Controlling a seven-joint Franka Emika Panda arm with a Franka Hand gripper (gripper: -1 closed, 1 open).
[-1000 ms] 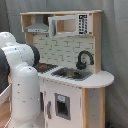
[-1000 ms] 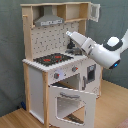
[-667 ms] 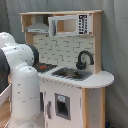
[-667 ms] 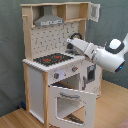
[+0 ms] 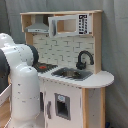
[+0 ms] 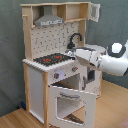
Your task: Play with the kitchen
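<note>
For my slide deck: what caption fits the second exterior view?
Panda arm reaching toward the toy kitchen counter, oven door hanging open below the hob.

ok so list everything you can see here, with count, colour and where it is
kitchen: one, white and light wood, centre in both exterior views
hob: one, black with red rings, countertop
sink: one, grey, countertop beside the hob
faucet: one, black, behind the sink
hood: one, grey, above the hob
tile-patterned back: one, white, behind the counter
oven door: one, white, windowed, hanging open below the hob
upper cupboard door: one, white, swung open, top
robot arm: one, white, reaching over the counter from the second exterior view's right
</note>
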